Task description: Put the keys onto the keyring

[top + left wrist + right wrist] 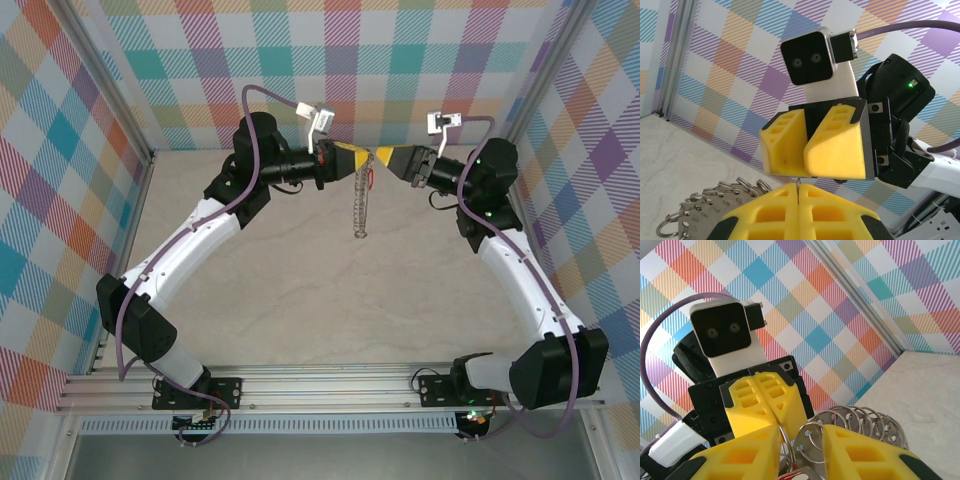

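The left gripper is shut tight. Its yellow fingers are pressed together, with only a thin metal wire poking from the seam. I take that wire for part of the keyring, whose numbered plate and rim of small loops sit just below and behind those fingers.

Tip to tip with it, the right gripper stands partly open. Several loops and the red tag of the key lie in its gap. I cannot tell whether the fingers actually pinch the key.

The step in hand looks like handing the keyring from the left gripper to the right. To do it well, the left pinch should stay firm and motionless until the right fingers close on the wire, then let go. The right arm should make only small moves, bringing its open fingers around the wire at the left fingertips, then closing on it. Pulling the tips apart risks dragging the wire out of the left fingers. The hanging weight below may also swing and twist the loop.

In the top view the keyring shows edge-on as a narrow, chain-like strip. It hangs from just under the meeting fingertips, with its long axis running toward the arm bases. Whether its lower end touches the table I cannot tell. The tag sits just under the tips, and which way the key points is hidden.
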Robot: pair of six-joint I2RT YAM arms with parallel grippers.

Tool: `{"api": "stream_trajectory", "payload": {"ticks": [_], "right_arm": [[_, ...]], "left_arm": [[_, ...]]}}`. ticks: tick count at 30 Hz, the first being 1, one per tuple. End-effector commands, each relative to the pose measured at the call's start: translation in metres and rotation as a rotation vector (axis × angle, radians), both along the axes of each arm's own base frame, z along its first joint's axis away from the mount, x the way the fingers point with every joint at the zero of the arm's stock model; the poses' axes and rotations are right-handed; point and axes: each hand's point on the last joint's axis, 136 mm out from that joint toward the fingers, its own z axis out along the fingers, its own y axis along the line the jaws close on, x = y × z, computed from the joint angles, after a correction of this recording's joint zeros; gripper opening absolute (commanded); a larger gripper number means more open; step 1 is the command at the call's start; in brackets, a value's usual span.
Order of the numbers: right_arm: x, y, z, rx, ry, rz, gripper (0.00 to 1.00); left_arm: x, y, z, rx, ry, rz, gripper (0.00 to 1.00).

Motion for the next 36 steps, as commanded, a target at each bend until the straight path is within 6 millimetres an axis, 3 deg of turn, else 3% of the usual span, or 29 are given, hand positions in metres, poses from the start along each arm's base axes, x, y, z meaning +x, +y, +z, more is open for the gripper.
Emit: {"api": "stream_trajectory", "payload": {"ticks": [1, 16, 19, 30, 36], "right_arm": [[-0.007, 0.007, 0.008, 0.011, -0.047, 0.036, 0.28], [-0.005, 0.011, 0.009, 0.011, -0.045, 0.040, 0.13], [-0.005, 0.011, 0.010, 0.012, -0.050, 0.042, 0.01], [-0.005, 0.007, 0.002, -0.044, -0.060, 0.035, 0.00], [-0.003, -0.003, -0.011, -0.101, -0.061, 0.090, 0.00]], "left_arm": [[-0.021, 0.007, 0.039, -0.061, -0.104, -0.028, 0.00], [-0.023, 0.005, 0.038, -0.059, -0.102, -0.035, 0.00], [-0.022, 0.005, 0.038, -0.059, -0.101, -0.035, 0.00], [-0.018, 0.008, 0.036, -0.019, -0.111, 0.013, 0.00], [-0.019, 0.019, 0.039, 0.068, -0.186, 0.061, 0.39]]}}
